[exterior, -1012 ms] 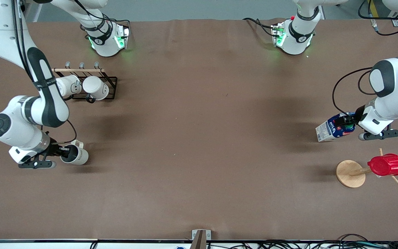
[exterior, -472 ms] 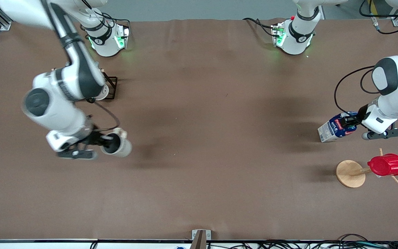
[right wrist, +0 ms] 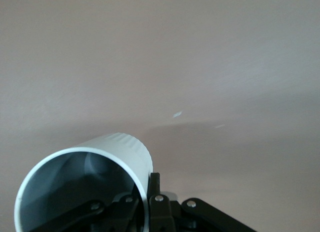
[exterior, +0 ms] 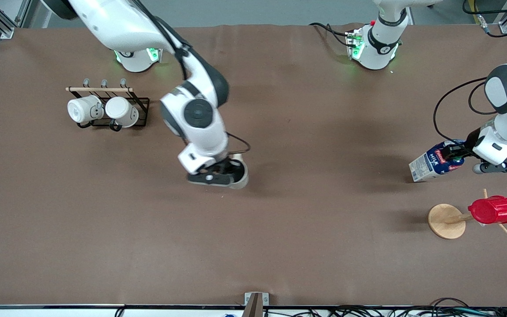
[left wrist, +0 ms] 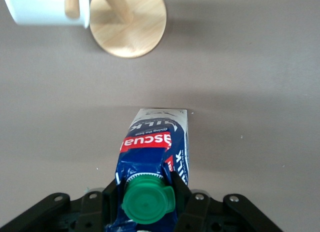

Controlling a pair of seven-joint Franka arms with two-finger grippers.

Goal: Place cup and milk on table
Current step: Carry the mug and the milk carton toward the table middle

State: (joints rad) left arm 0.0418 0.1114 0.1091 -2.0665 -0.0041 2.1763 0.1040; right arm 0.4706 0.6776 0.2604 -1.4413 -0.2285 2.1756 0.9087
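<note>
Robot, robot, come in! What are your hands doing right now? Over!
Right gripper shut on the cup, mid-table. Left gripper shut on the milk, tilted. Nothing under either.

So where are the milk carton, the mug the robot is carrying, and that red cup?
milk [left wrist: 154, 142], left wrist view, red patch on its side.
cup [right wrist: 127, 148], right wrist view, pale outer wall near the rim.
red cup [exterior: 492, 210], front view, ribbed side.
</note>
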